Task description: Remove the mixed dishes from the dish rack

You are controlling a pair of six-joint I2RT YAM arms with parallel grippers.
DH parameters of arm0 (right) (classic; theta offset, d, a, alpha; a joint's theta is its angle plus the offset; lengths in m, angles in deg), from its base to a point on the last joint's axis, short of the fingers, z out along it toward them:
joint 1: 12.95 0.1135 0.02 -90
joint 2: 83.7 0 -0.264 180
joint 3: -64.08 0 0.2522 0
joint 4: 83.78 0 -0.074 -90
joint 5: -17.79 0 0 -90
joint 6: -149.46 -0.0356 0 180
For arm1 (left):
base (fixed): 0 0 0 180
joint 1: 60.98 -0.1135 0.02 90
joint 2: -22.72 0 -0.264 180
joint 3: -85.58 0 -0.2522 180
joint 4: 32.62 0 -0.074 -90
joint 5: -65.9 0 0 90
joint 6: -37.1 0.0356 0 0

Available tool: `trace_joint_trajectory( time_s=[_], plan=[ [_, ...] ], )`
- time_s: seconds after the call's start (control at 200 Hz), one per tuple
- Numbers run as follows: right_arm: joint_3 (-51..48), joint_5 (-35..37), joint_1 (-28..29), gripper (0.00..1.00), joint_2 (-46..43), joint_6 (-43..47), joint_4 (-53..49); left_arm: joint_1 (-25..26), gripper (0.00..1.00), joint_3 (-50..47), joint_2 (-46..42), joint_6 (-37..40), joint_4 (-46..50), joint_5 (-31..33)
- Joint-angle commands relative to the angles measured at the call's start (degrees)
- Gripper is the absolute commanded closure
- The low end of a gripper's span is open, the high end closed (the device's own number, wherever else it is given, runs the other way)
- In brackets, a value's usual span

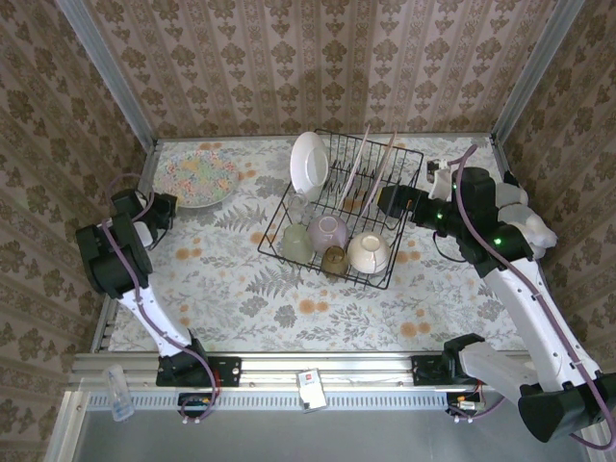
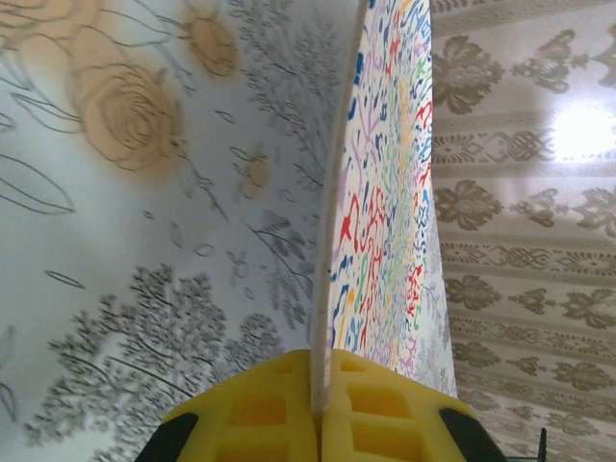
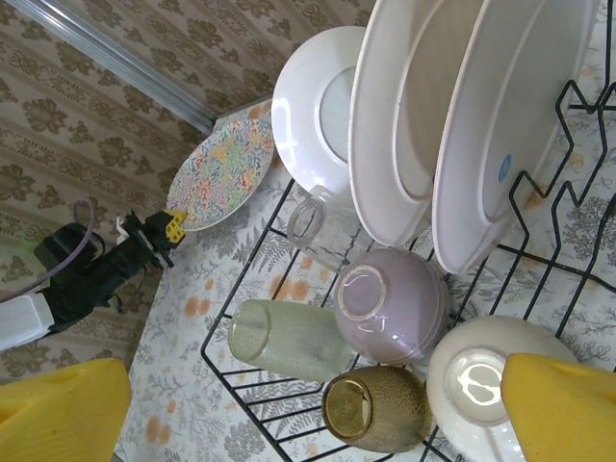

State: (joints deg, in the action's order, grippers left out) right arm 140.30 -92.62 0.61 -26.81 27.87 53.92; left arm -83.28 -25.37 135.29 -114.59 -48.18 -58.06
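The dish rack (image 1: 278, 214) lies partly beneath our right gripper's (image 1: 390, 201) released jaws; far left, our left gripper (image 2: 316, 404) clenches the speckled plate (image 2: 385, 192) by its rim.

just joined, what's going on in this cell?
Dish rack unloading, partway done. The left end effector is shut on the rim of a multicolour plate at the table's far-left corner, away from the rack. The right end effector is open at the rack's right side, holding nothing. In the rack: upright white plates, a lilac bowl, a cream bowl, a tumbler and an amber cup.
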Motion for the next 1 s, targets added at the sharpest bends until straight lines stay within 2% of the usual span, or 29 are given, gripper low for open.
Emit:
trace_joint_trajectory(
  time_s=[0.0, 0.255, 0.31, 0.62, 0.735, 0.75, 0.775, 0.805, 0.915, 0.995],
  plan=[
    [-1.34, -2.44, 0.41, 0.00, -0.75, 1.77, 1.58, -0.79, 1.00, 1.49, 1.42, -0.55, -7.32, -1.18],
    [-3.15, -11.60, 0.65, 0.00, -1.76, 1.72, 5.31, -0.81, 1.00, 2.90, 4.55, -0.44, -6.81, -1.44],
    [-3.92, -13.41, 0.78, 0.00, -2.10, 1.04, 6.85, -0.73, 0.96, 3.07, 5.08, -0.45, -6.85, -1.63],
    [-4.53, -12.83, 1.08, 0.00, -2.21, 1.36, 6.58, -0.63, 0.59, 2.54, 3.53, 0.89, -3.22, -0.54],
    [-4.40, -11.43, 1.19, 0.00, -2.17, 1.59, 6.27, -0.62, 0.39, 1.98, 1.79, 1.27, 0.21, 0.40],
    [-4.44, -11.11, 1.20, 0.00, -2.16, 1.67, 6.22, -0.63, 0.35, 1.90, 1.53, 1.23, 0.67, 0.54],
    [-4.50, -10.80, 1.17, 0.00, -2.16, 1.68, 6.16, -0.62, 0.14, 1.64, 1.01, 1.30, 1.23, 0.90],
    [-4.45, -10.34, 1.26, 0.00, -2.12, 1.63, 6.22, -0.61, 0.01, 1.22, 0.18, 1.46, 1.98, 1.44],
    [-4.17, -8.52, 1.31, 0.00, -1.48, 1.52, 6.64, -0.54, 0.00, 0.31, -3.33, 2.56, 6.77, 3.46],
    [-3.43, -7.54, 1.48, 0.00, -0.89, 1.46, 6.75, -0.63, 0.00, 0.28, -6.57, 3.83, 14.23, 6.27]
  ],
)
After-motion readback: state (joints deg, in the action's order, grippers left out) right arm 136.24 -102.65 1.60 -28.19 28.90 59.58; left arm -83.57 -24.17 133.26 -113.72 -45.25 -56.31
